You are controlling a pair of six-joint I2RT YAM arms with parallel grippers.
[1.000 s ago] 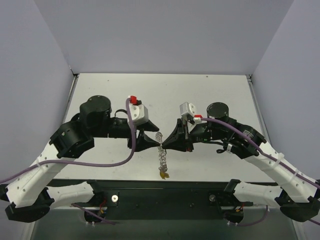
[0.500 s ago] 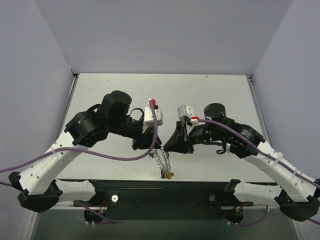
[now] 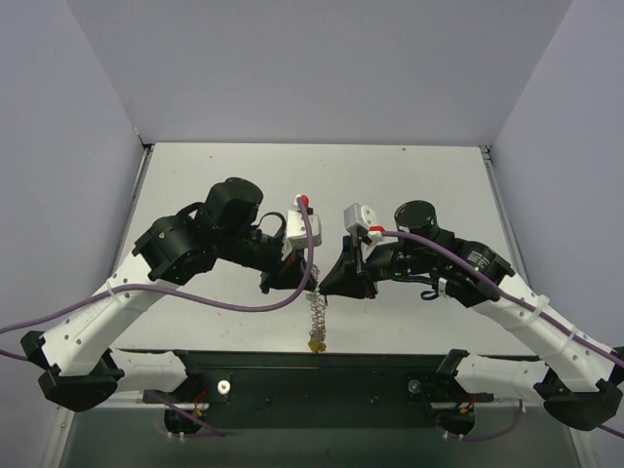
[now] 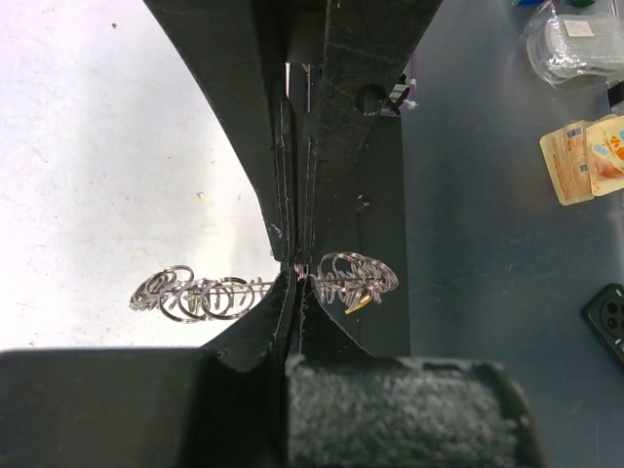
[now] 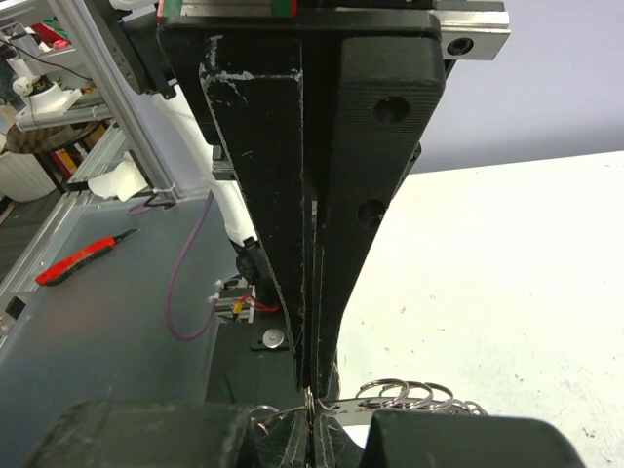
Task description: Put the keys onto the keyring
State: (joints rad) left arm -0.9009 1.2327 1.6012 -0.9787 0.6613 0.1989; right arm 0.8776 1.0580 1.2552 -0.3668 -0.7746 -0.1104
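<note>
The keyring (image 3: 315, 314), a silvery coil of wire loops, hangs between the two arms near the table's front edge. A small yellow key (image 3: 317, 343) dangles at its lower end. In the left wrist view my left gripper (image 4: 297, 278) is shut on the keyring (image 4: 210, 292) at its middle, with loops sticking out on both sides and the yellow key (image 4: 358, 303) at the right. My right gripper (image 5: 310, 395) is shut on the keyring (image 5: 405, 395) just below its top end. In the top view both gripper tips, left (image 3: 310, 289) and right (image 3: 325, 290), meet there.
The black base rail (image 3: 322, 375) runs along the near table edge just below the hanging ring. Beyond the edge, snack packets (image 4: 585, 161) lie on a grey surface. A red-handled tool (image 5: 83, 258) lies off the table.
My left arm turned at the ring and its jaws closed on it. The keyring, slanted half a second ago, now hangs straight. The right gripper kept its grip.
</note>
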